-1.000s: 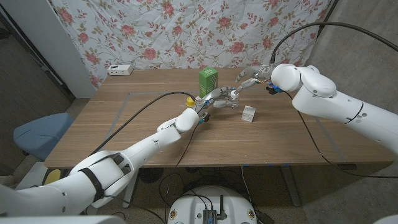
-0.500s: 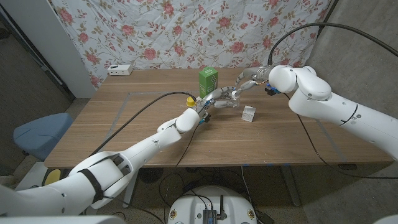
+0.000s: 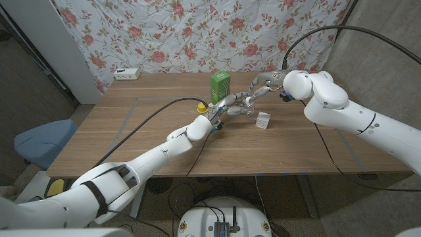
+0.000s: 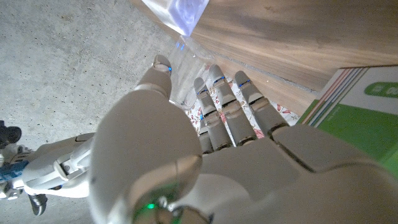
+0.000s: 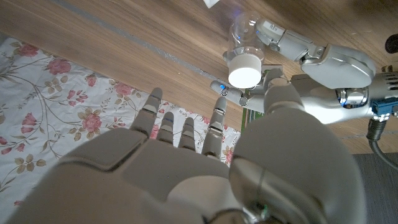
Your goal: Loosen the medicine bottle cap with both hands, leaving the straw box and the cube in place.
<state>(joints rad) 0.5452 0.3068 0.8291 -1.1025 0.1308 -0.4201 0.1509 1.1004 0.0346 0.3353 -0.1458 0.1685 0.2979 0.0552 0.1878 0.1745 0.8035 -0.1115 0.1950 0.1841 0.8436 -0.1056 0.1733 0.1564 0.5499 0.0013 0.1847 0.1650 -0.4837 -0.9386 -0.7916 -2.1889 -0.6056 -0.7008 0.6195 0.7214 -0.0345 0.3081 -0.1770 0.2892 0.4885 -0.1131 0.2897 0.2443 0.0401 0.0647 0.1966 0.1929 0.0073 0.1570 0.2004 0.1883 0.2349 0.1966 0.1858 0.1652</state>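
Gripping the medicine bottle [image 5: 244,46], left hand [image 3: 227,105] fingers clamp it; right hand [image 3: 258,86] fingers spread above the cap [image 5: 244,70].

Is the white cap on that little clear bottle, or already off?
On. The right wrist view shows the white cap sitting on the clear bottle, held by the left hand.

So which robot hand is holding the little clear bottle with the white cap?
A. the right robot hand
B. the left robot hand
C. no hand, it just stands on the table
B. In the right wrist view the left robot hand has its fingers wrapped around the clear medicine bottle below its white cap, while the right robot hand has its fingers spread short of the cap, not on it.
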